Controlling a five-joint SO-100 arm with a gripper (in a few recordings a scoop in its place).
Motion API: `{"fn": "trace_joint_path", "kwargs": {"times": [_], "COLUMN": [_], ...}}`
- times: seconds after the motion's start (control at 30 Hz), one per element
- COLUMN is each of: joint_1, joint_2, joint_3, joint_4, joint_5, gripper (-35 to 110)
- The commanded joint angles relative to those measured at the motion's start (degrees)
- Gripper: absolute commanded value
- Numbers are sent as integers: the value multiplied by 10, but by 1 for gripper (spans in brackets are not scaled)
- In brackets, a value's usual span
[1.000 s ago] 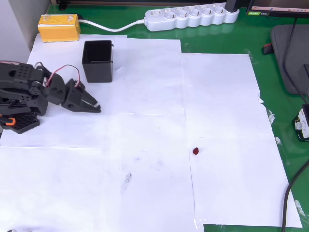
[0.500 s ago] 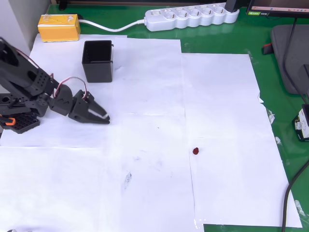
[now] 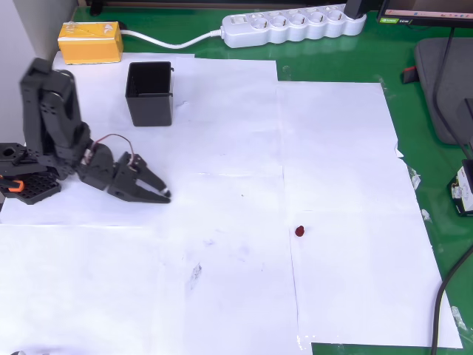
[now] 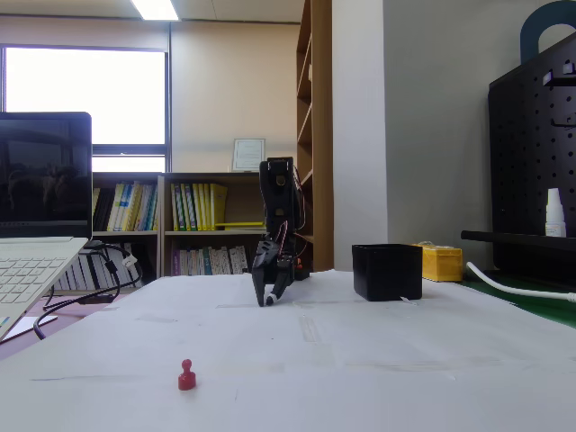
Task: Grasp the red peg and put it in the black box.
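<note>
The red peg (image 3: 300,231) stands upright on its base on the white paper (image 3: 340,148) covering the worktop (image 3: 325,63), right of centre and toward the near edge in the overhead view. In the fixed view (image 4: 186,374) its long axis is vertical, round knob on top. Nothing touches it.

The black box (image 3: 150,93) sits open side up near the far left corner, just beside a yellow block (image 3: 90,41), with a white power strip (image 3: 294,26) along the far edge.

The gripper (image 3: 160,194) hangs near the left edge, well apart from the peg, tips angled down toward the paper (image 4: 267,297). The fingers (image 3: 151,178) are parted a little and hold nothing.

Compared with half a second ago, the arm's upper links have risen more upright and the gripper has moved slightly toward the near edge. Peg and box have not moved.
</note>
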Motion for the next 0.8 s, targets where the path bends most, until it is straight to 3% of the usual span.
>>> {"fn": "trace_joint_path", "kwargs": {"times": [0.0, 0.53, 0.63, 0.77], "joint_1": [-1, 34, 36, 46], "joint_2": [56, 192, 198, 188], "joint_3": [70, 367, 413, 446], "joint_4": [-29, 25, 70, 140], "joint_5": [2, -4, -11, -31], "gripper": [0, 0, 12, 17]}}
